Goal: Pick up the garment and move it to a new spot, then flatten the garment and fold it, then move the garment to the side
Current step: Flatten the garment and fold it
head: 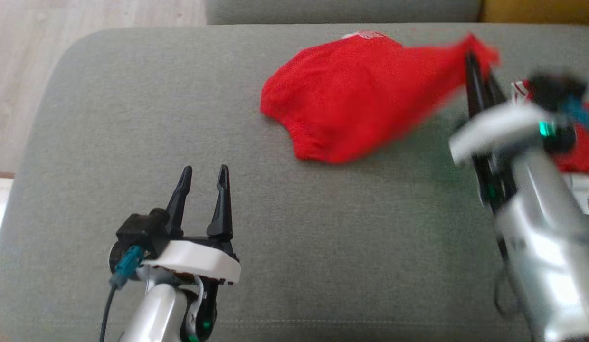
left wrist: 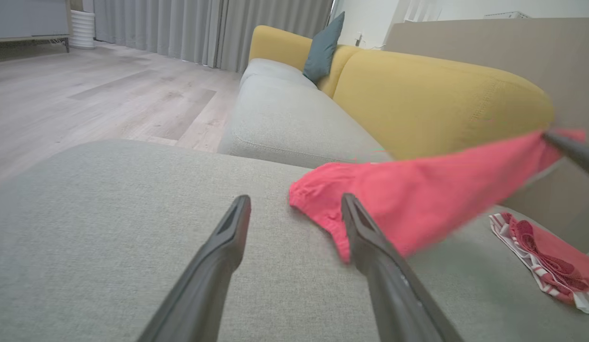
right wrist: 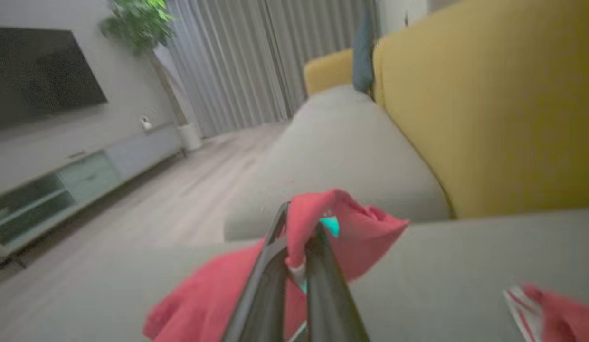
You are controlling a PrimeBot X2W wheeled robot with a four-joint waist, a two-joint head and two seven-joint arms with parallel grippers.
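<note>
Red knit fabric, the garment [head: 351, 95], lies on the far right part of a grey upholstered ottoman [head: 133, 95]. Its bulk rests on the cushion, while one corner is drawn up and out to the right into a taut, blurred tail. That corner is pinched in the right tool [head: 475, 61], whose two dark fingers are pressed together on the cloth. In the right wrist view the fabric [right wrist: 361, 223] bunches over and between the tips of the right tool [right wrist: 299, 228], and the rest trails down to the cushion [right wrist: 465, 266]. The left tool [head: 204, 170] hovers over bare cushion at the near left, its fingers spread with a clear gap and nothing between them. The garment sits ahead of it and to its right, apart from it. In the left wrist view the gathered hem [left wrist: 323, 209] shows just beyond the left tool [left wrist: 295, 202]. A second garment [left wrist: 546, 247], red with striped trim, lies folded at the ottoman's right edge. A yellow-backed sofa [left wrist: 441, 104] stands behind.
</note>
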